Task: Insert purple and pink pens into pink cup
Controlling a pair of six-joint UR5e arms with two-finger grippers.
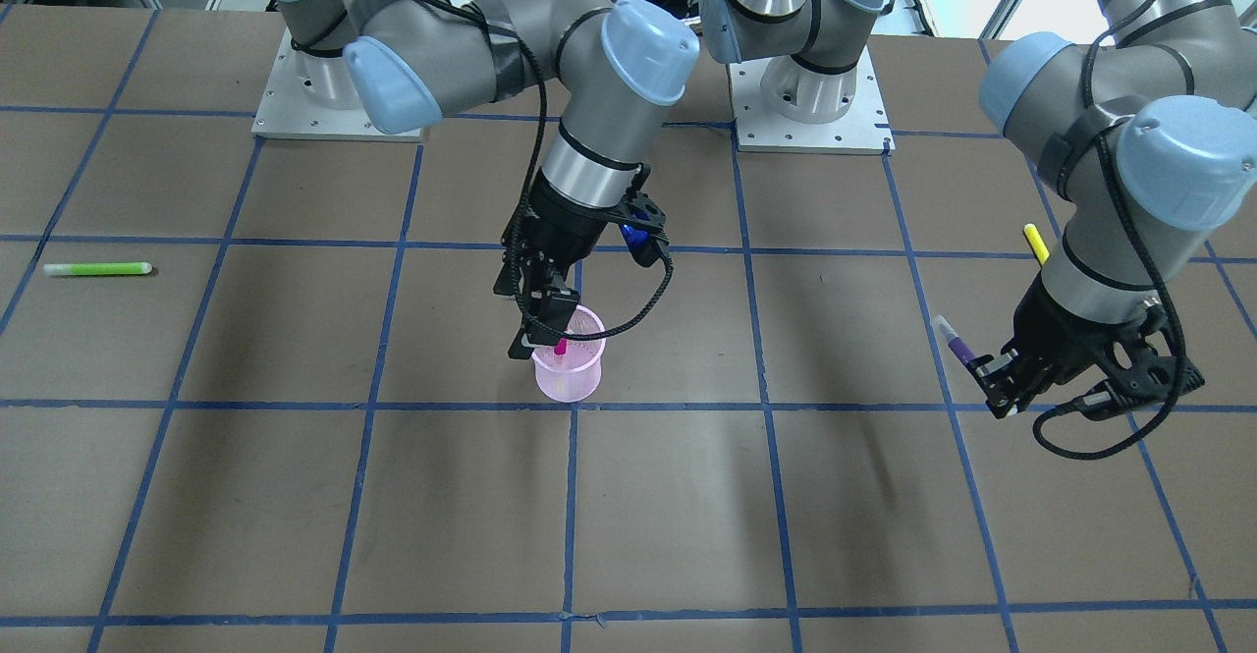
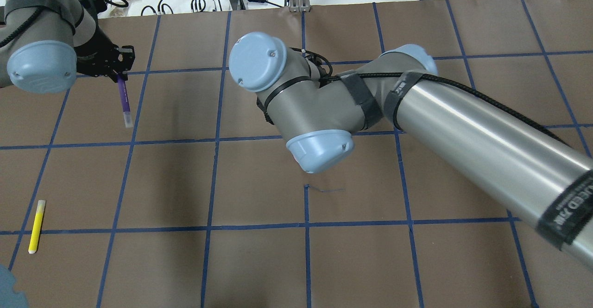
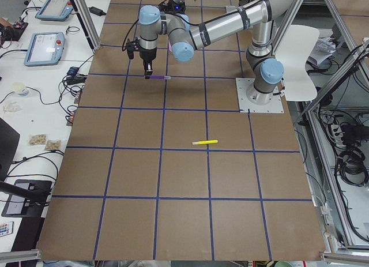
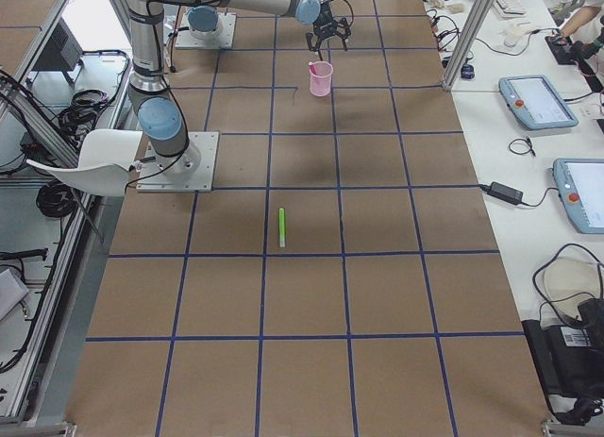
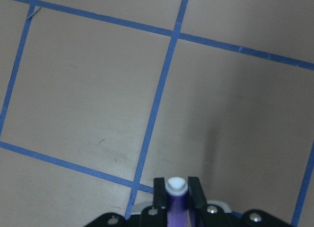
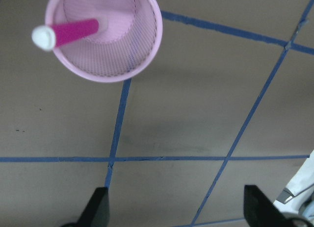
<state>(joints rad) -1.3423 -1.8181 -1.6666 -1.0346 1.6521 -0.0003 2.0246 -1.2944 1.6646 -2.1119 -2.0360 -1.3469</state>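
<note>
Just one pink cup (image 1: pixel 581 384), one pink pen (image 1: pixel 561 347), one purple pen (image 1: pixel 956 342).

Silver-grey arm tubes (image 2: pixel 463 127), pale blue joint caps (image 1: pixel 648 49), black braided cables (image 1: pixel 538 133), black fingers (image 6: pixel 99 207).

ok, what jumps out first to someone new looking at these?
The pink pen leans tilted in the pink cup at centre, with the right pincer open above it. Out at the robot's left side, the left pincer grips the purple pen by one end. A yellow pen and a green pen lie stray.
</note>
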